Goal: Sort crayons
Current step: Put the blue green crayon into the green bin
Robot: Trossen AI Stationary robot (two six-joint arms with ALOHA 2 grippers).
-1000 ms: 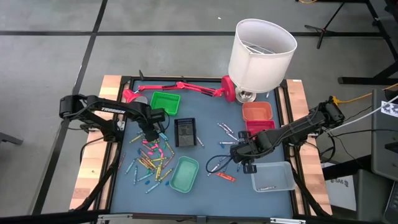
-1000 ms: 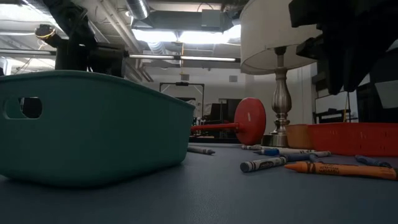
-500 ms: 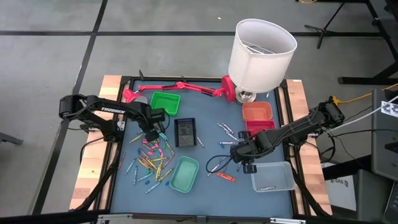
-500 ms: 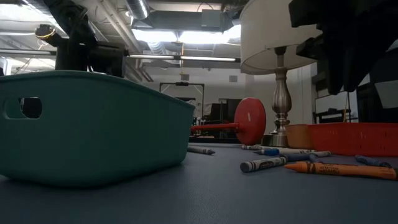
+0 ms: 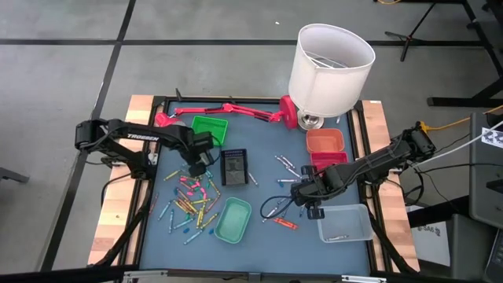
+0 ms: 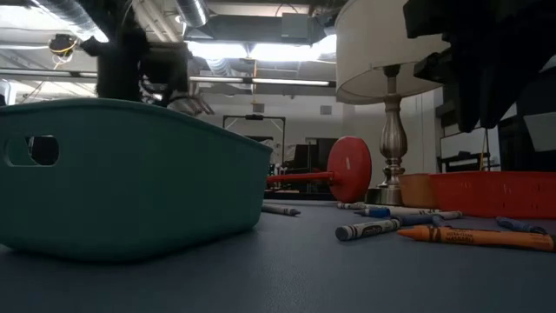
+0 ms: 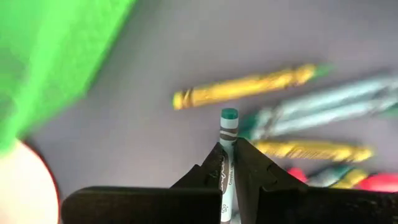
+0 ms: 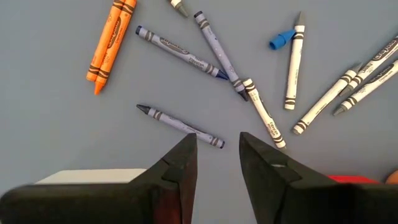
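Many crayons lie in a heap (image 5: 192, 200) on the blue mat at the left, and several more (image 5: 287, 169) lie at the right. My left gripper (image 5: 199, 163) hangs above the heap's far edge, near the bright green tray (image 5: 208, 128), and is shut on a green crayon (image 7: 228, 134). My right gripper (image 5: 303, 198) is open and empty, low over loose grey, blue and orange crayons (image 8: 180, 127), beside the clear tray (image 5: 344, 222). My left gripper pinches the green crayon's paper-wrapped shaft (image 7: 226, 163) between its two fingertips (image 7: 211, 167). The crayon lies along the fingers, and its flat green end (image 7: 229, 115) sticks out past them. It is lifted clear of the mat, above yellow and blue-green crayons.
A teal tray (image 5: 233, 218) stands at the near middle, a black tray (image 5: 234, 167) at the centre, and orange (image 5: 324, 141) and red (image 5: 328, 159) trays at the right. A white-shaded lamp (image 5: 330, 67) and a red jointed lamp (image 5: 228, 110) stand along the far edge.
My left gripper has shut on the green crayon and risen a little with it, moving only slightly across the table. My right gripper has kept still.
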